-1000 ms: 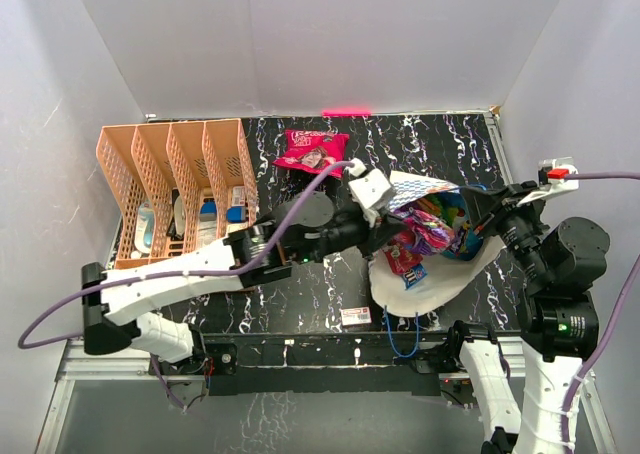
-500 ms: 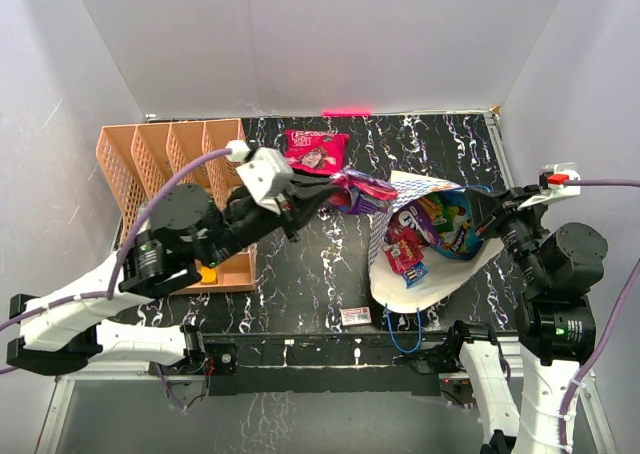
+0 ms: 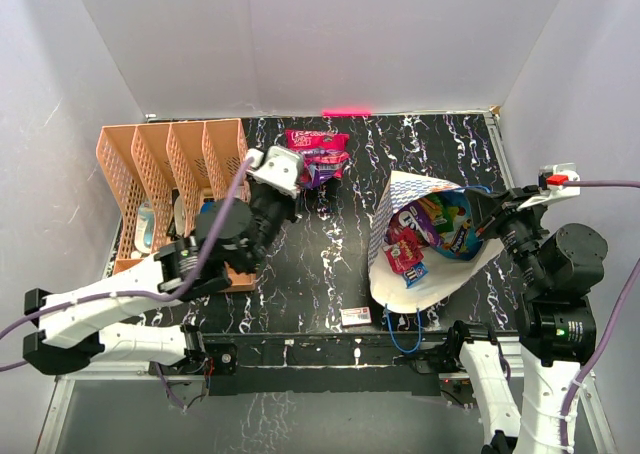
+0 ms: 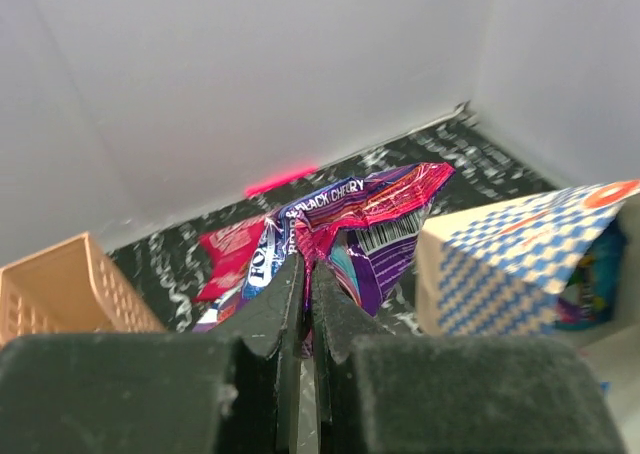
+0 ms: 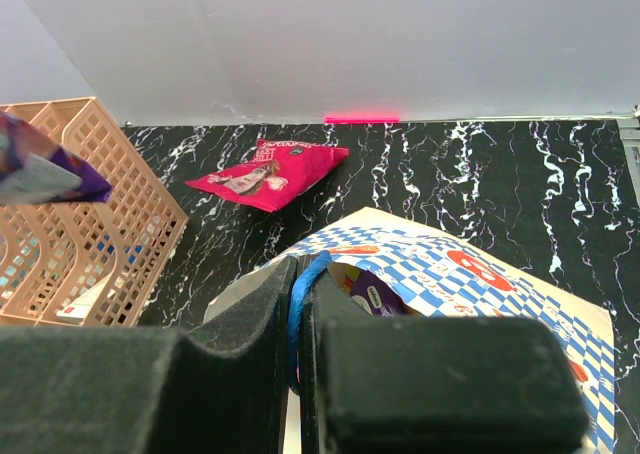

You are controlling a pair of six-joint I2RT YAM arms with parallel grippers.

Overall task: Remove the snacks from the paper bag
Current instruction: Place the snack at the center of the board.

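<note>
purple packet (image 3: 322, 164) out of paper bag (image 3: 440, 279), moved left

Paper bag (image 3: 400, 199) on the table's (image 3: 320, 264) right, snacks (image 3: 435, 224) inside, right gripper (image 5: 300, 269) clamped on its handle (image 5: 296, 324). Divider rack (image 3: 170, 164) at left. Between them, at the back, one packet (image 3: 308, 139) lies flat; left gripper (image 4: 305, 264) holds a second packet (image 4: 375, 219) just before it. Small box (image 3: 356, 316) at the near edge, before the bag

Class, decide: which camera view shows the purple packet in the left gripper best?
Left wrist view: the purple packet fills the centre, pinched by the left gripper, barcode visible. Top view shows it small; right wrist catches only a corner.
</note>
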